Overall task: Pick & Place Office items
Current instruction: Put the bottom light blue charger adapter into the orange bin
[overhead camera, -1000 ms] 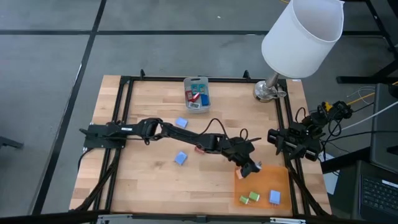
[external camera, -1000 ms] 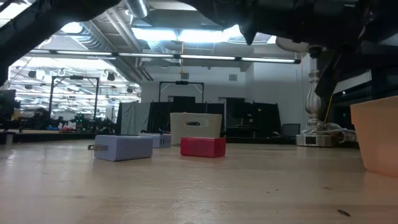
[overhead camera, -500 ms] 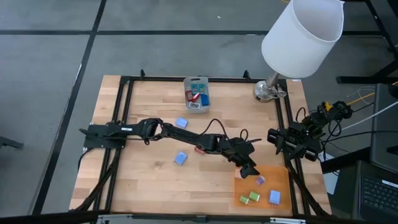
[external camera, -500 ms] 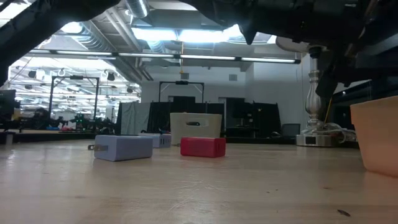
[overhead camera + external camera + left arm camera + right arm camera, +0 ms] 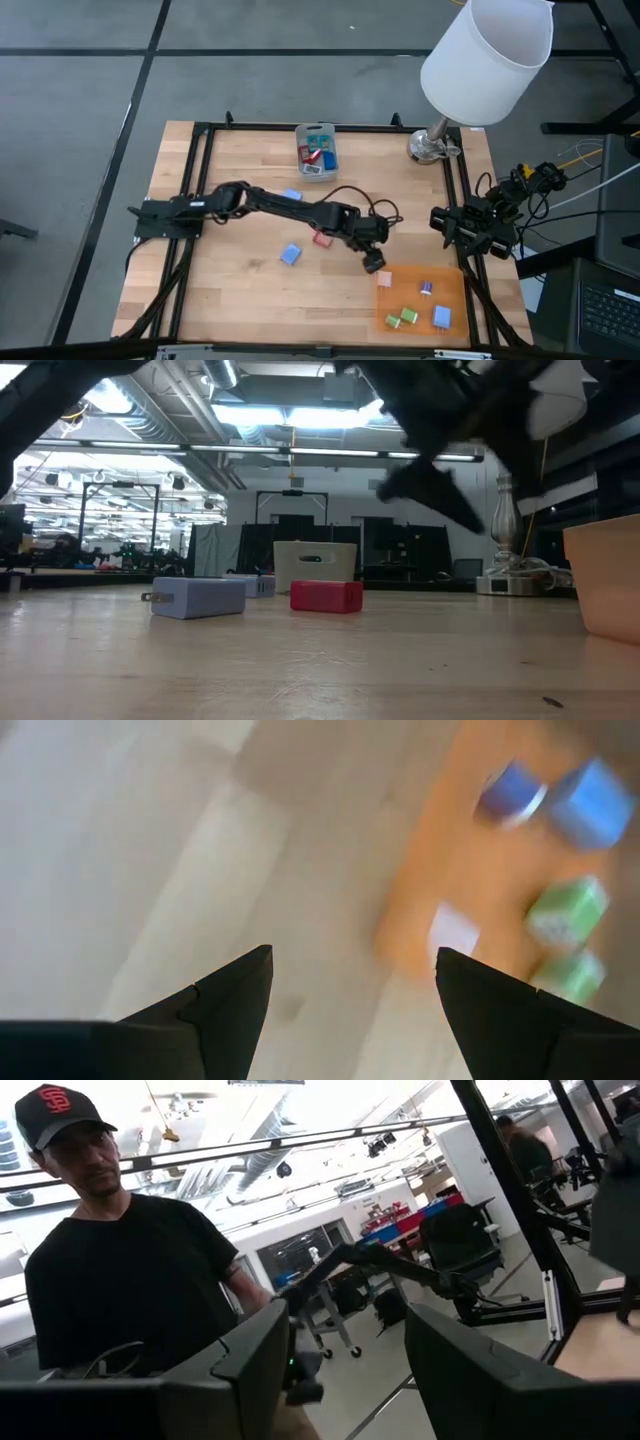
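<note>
High view | left tool [image 5: 374,263], fingers apart and empty, has pulled back from orange mat [image 5: 445,306] | purple block [image 5: 426,289] newly dropped there | blue block [image 5: 291,254] remains on worktop [image 5: 230,290]

"SF" logo, on person's black cap [image 5: 55,1108]

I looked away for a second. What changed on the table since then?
The left gripper let go of a small blue piece, which now lies on the orange mat, and pulled back off the mat toward the table's middle, fingers open. The right arm, the bin and the other pieces stayed put.
</note>
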